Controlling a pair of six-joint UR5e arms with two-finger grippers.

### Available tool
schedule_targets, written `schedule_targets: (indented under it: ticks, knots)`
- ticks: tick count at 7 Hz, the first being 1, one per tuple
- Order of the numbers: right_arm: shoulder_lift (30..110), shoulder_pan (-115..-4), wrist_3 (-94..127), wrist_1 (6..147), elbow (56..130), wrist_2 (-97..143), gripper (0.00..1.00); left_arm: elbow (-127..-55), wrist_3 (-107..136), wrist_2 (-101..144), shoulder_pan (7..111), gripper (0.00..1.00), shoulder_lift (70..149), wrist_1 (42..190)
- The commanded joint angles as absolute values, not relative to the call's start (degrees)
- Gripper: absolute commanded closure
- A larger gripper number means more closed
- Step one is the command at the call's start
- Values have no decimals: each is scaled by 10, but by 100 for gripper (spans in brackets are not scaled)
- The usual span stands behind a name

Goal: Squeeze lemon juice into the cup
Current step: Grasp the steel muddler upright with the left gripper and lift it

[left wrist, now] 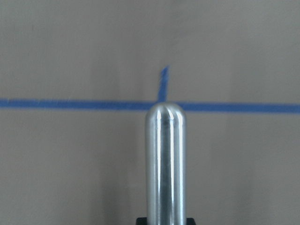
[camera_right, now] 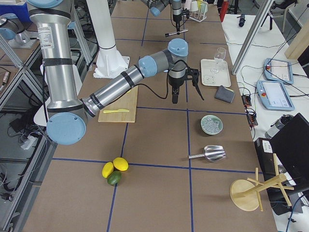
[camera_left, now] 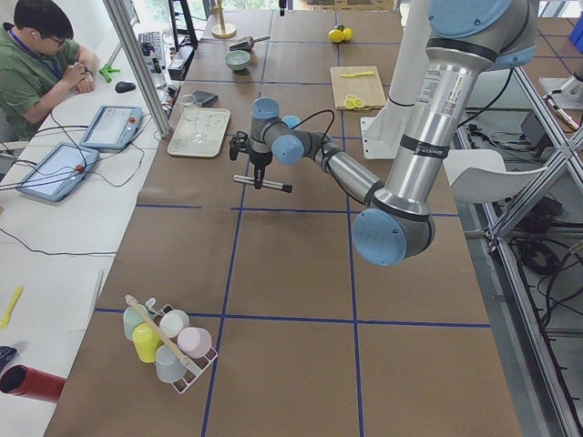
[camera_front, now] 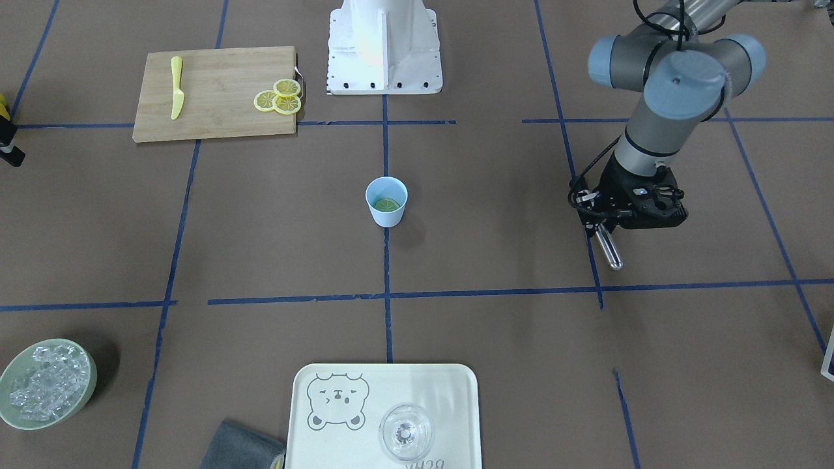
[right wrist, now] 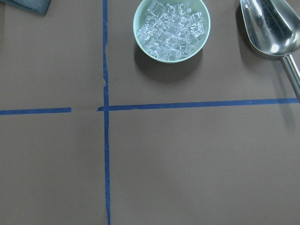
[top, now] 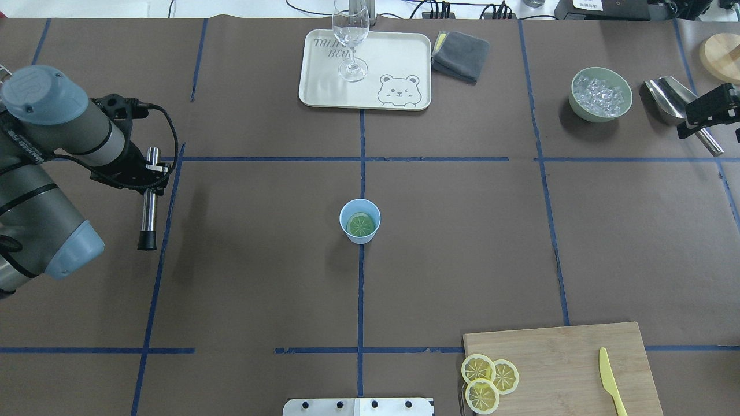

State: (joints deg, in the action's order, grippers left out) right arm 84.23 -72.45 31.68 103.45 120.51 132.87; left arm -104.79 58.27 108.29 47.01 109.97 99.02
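Observation:
The light-blue cup (top: 362, 239) stands upright at the table's centre, and it also shows in the front-facing view (camera_front: 388, 219). A greenish lemon slice (top: 360, 224) lies flat inside it. Three more yellow lemon slices (top: 488, 378) overlap on the bamboo board (top: 566, 358). My left gripper (top: 151, 170) is far to the left of the cup. It is shut on a metal rod (top: 149, 211) with a black tip, held level above the table. My right gripper (top: 708, 110) hangs open and empty above the ice bowl area, far from the cup.
A yellow toy knife (top: 610, 381) lies on the board. A cream tray (top: 324, 86) holds a clear glass (top: 351, 40), with a grey cloth (top: 461, 55) beside it. A pale-green bowl of ice (top: 576, 86) and a metal scoop (top: 665, 95) sit at the far right.

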Motion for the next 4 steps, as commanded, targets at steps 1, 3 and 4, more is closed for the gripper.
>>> schedule_targets:
  ticks: [1, 3, 4]
  knots:
    - [851, -725, 316, 1034, 1203, 1330, 0, -1135, 624, 908, 400, 100, 1120, 989]
    - [859, -725, 316, 1034, 1207, 1342, 0, -1179, 649, 726, 288, 100, 1131, 989]
    - [864, -728, 316, 1034, 1207, 1345, 0, -1173, 648, 713, 273, 100, 1176, 991]
